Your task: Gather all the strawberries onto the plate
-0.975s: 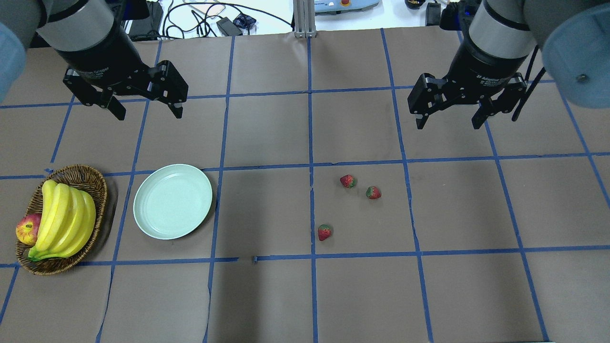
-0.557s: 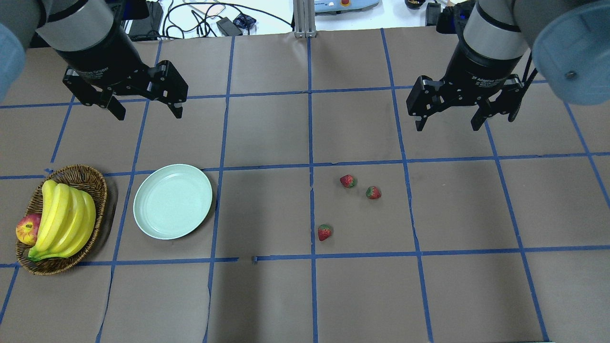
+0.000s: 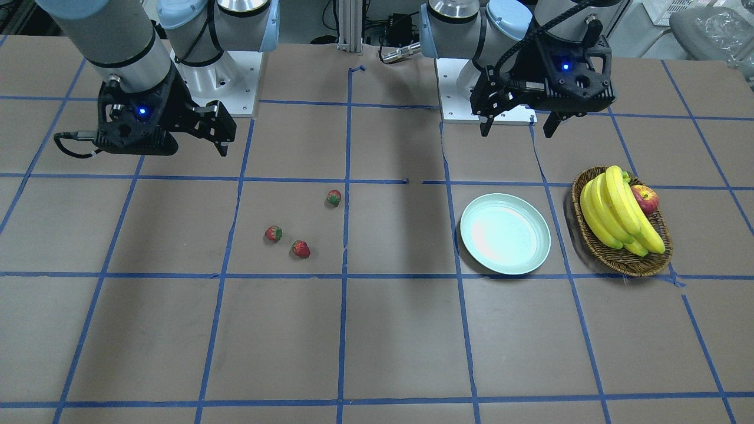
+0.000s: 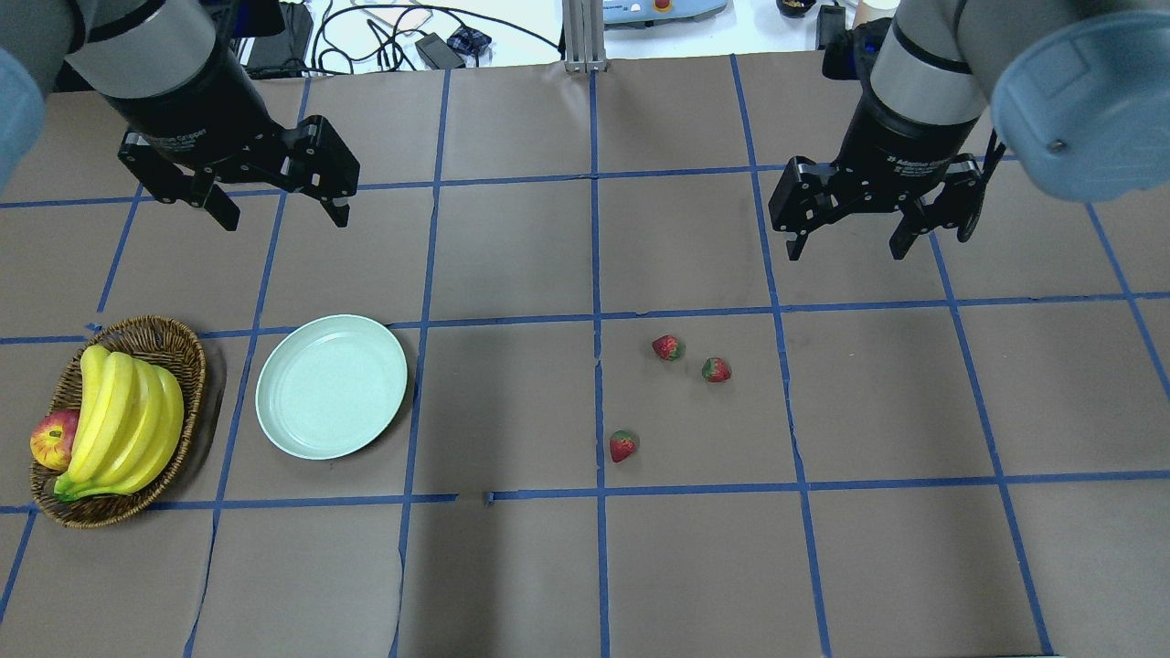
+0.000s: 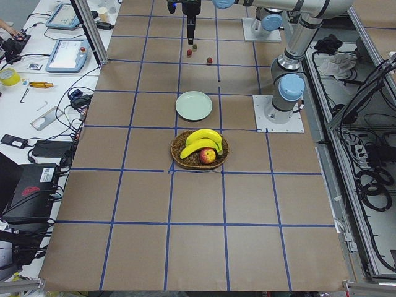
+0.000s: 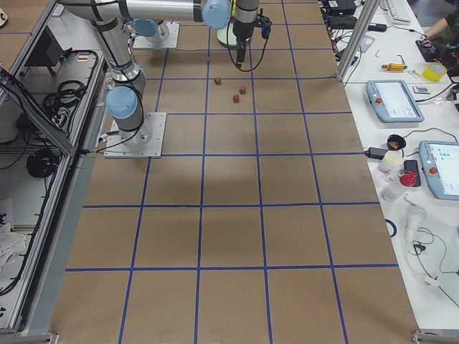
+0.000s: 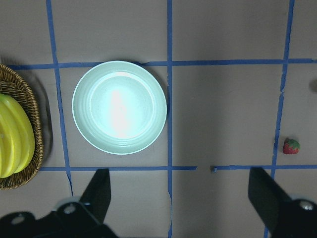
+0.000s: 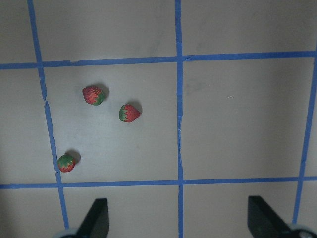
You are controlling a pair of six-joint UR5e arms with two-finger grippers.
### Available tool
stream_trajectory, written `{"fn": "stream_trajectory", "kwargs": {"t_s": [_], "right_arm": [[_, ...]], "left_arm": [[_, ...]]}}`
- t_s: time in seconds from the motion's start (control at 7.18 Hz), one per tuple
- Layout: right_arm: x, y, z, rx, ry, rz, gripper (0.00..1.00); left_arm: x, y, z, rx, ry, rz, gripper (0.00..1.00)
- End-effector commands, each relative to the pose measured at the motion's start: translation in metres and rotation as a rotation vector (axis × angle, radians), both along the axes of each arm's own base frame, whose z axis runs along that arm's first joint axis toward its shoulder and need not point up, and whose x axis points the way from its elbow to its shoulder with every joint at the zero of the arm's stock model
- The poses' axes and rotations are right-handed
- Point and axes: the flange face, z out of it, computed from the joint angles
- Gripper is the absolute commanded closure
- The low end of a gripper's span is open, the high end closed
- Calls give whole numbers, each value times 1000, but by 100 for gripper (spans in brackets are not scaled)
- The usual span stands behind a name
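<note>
Three small red strawberries lie loose on the brown table right of centre: one (image 4: 668,347), one (image 4: 716,369) and one nearer the front (image 4: 622,446). The right wrist view shows all three (image 8: 93,95) (image 8: 129,113) (image 8: 66,162). The pale mint-green plate (image 4: 331,386) lies empty at the left; it also shows in the left wrist view (image 7: 119,107). My right gripper (image 4: 845,249) is open and empty, high above the table, behind and to the right of the strawberries. My left gripper (image 4: 285,217) is open and empty, above the table behind the plate.
An oval wicker basket (image 4: 155,329) left of the plate holds a bunch of bananas (image 4: 123,416) and a red-yellow apple (image 4: 53,439). Blue tape lines grid the table. Cables and devices lie beyond the far edge.
My right gripper has moved left and a little nearer the strawberries, still open. The left gripper, the plate and the strawberries have not moved.
</note>
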Motion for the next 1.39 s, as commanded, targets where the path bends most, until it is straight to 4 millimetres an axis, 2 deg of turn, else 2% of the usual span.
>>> {"fn": "stream_trajectory", "kwargs": {"t_s": [0.0,0.14,0.28,0.42,0.84,0.98,1.25], "right_arm": [[53,-16,-39,-2,17,-1,0],[87,-23,-64,-13,9,56,0],[109,-30,-91,-48,3,126,0],[121,-26,-118,-66,-12,249,0],[118,2,-194,-109,-59,454,1],[118,-1,-207,-126,-53,467,7],[121,-15,-240,-120,-57,526,5]], "left_arm": [[0,0,0,1,0,1,0],[0,0,-1,2,0,-1,0],[0,0,-1,3,0,-1,0],[0,0,-1,3,0,1,0],[1,1,0,1,-2,1,0],[1,1,0,1,-2,3,0],[2,0,0,1,0,4,0]]}}
